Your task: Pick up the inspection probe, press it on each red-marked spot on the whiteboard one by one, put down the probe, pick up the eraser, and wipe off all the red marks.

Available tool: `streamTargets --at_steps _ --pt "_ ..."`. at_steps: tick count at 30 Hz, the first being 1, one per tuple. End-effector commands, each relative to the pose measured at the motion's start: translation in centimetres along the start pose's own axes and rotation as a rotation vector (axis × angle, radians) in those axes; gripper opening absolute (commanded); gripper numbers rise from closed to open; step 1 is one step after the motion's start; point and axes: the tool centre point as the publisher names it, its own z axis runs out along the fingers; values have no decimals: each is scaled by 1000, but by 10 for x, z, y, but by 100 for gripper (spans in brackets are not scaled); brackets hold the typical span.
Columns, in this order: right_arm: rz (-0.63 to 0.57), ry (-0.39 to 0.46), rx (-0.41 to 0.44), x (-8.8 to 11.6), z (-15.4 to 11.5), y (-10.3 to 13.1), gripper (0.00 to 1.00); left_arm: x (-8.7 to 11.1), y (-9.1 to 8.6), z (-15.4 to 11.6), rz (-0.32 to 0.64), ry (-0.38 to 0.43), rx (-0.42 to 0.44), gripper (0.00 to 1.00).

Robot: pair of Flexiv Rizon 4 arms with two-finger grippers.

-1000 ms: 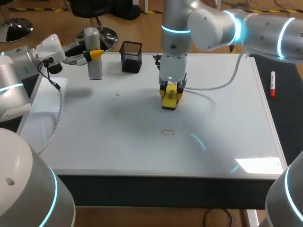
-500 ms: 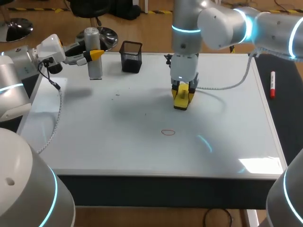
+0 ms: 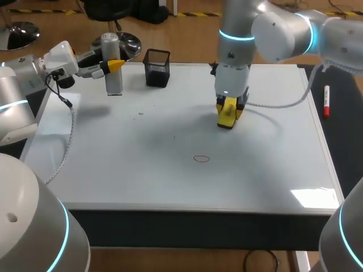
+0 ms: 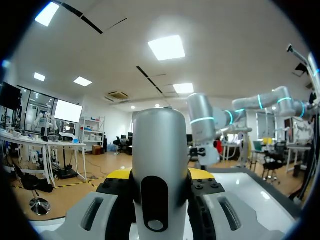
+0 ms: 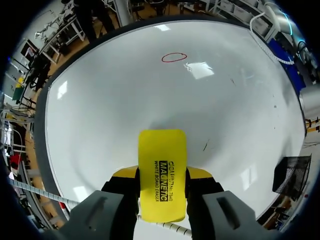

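Observation:
The probe (image 3: 113,82), a grey upright cylinder, is at the whiteboard's (image 3: 142,170) far left corner. My left gripper (image 3: 115,65) is shut on its upper part; in the left wrist view the probe (image 4: 160,150) fills the gap between the yellow tips of the left gripper (image 4: 160,174). The yellow eraser (image 3: 227,112) is held by my right gripper (image 3: 229,105), low over the board right of centre. The right wrist view shows the eraser (image 5: 162,170) clamped in the right gripper (image 5: 162,174). One red oval mark (image 3: 201,158) (image 5: 173,57) lies nearer the front, apart from the eraser.
A black mesh pen holder (image 3: 157,68) (image 5: 289,176) stands at the board's far edge, right of the probe. A red marker (image 3: 326,101) lies on the dark surface beyond the board's right edge. A white cable (image 3: 272,102) trails from the right arm across the board.
My right arm has carried the eraser to the right and slightly farther back, away from the red mark. The left arm and probe have stayed put.

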Motion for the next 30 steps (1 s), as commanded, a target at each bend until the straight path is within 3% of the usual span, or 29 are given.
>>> streamTargets --at_steps 1,5,12,30 --pt "5 -23 20 19 -16 3 0 2 -1 1 2 -6 0 0" --pt "15 -57 17 24 -24 -2 0 2 -1 1 2 -6 0 0" --pt "48 -39 41 34 -36 -25 0 2 -1 1 2 -6 0 0" --pt "205 -14 77 58 -62 -140 0 2 -1 1 2 -6 0 0"
